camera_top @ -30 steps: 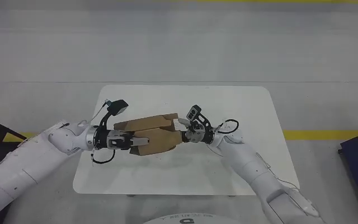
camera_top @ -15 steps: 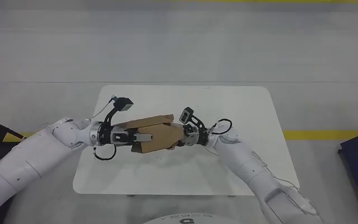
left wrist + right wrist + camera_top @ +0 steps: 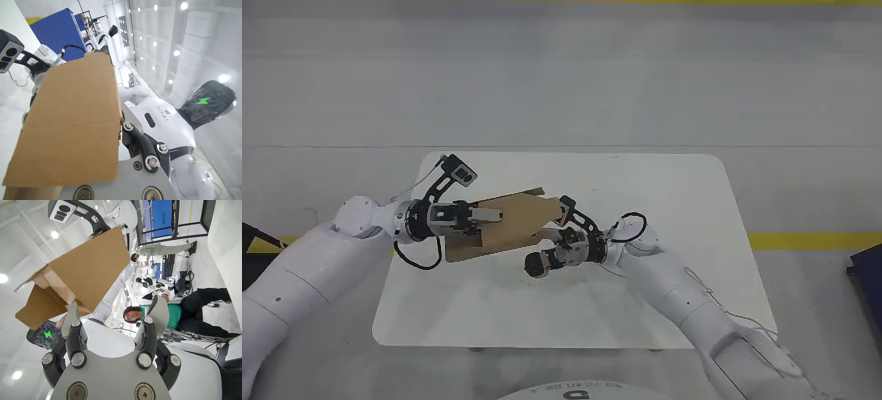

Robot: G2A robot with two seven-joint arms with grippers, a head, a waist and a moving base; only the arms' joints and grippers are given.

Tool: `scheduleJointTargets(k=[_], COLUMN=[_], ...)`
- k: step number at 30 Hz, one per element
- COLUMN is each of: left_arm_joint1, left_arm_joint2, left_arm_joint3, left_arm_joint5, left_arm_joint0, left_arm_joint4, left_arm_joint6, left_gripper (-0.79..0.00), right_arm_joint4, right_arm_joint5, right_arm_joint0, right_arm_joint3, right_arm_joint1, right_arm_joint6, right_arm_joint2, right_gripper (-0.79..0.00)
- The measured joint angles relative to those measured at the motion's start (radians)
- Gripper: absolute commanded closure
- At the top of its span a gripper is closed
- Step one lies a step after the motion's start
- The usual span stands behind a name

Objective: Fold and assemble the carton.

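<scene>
Carton (image 3: 71, 121) partly cut off

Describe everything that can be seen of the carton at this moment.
The carton is plain brown corrugated cardboard, not yet assembled: it is partly opened, with loose flaps and a hollow inside that the right wrist view shows. It is held tilted above the white table. The left gripper is shut on a panel at one end. The right gripper is open under the other end, and one of its fingers touches a flap edge there.
</scene>
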Motion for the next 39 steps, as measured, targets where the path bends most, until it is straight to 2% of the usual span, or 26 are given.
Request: scheduleJointTargets(k=[5, 13, 14, 15, 18, 29, 33, 39], left_arm_joint1=[-0.048, -0.104, -0.111, -0.117, -0.133, -0.135, -0.136, -0.148], left_arm_joint2=[-0.107, -0.251, -0.271, -0.285, -0.320, -0.323, -0.345, -0.350], left_arm_joint3=[0.045, 0.075, 0.079, 0.083, 0.093, 0.092, 0.083, 0.070], left_arm_joint5=[0.089, 0.160, 0.169, 0.175, 0.185, 0.184, 0.201, 0.246], left_arm_joint0=[0.057, 0.131, 0.141, 0.147, 0.165, 0.167, 0.191, 0.192], left_arm_joint4=[0.047, 0.135, 0.144, 0.152, 0.191, 0.195, 0.173, 0.218], left_arm_joint6=[-0.088, -0.159, -0.168, -0.174, -0.183, -0.181, -0.134, -0.093], left_gripper=[0.000, 0.000, 0.000, 0.000, 0.000, 0.000, 0.000, 0.000], right_arm_joint4=[0.000, 0.026, 0.021, 0.015, -0.001, -0.007, -0.092, -0.173], right_arm_joint5=[0.001, -0.010, -0.012, -0.013, -0.020, -0.029, -0.057, -0.054], right_arm_joint0=[0.009, 0.010, 0.009, 0.008, 0.007, 0.003, -0.018, -0.035], right_arm_joint3=[0.012, 0.035, 0.034, 0.032, 0.024, 0.019, -0.033, -0.093], right_arm_joint1=[-0.002, 0.003, 0.004, 0.004, 0.002, 0.002, 0.007, 0.013], right_arm_joint6=[0.006, 0.012, 0.006, 0.002, -0.024, -0.037, -0.142, -0.196], right_arm_joint2=[-0.001, 0.029, 0.030, 0.029, 0.024, 0.026, 0.020, 0.010], right_gripper=[-0.699, -0.696, -0.711, -0.785, -0.785, -0.785, -0.785, -0.785])
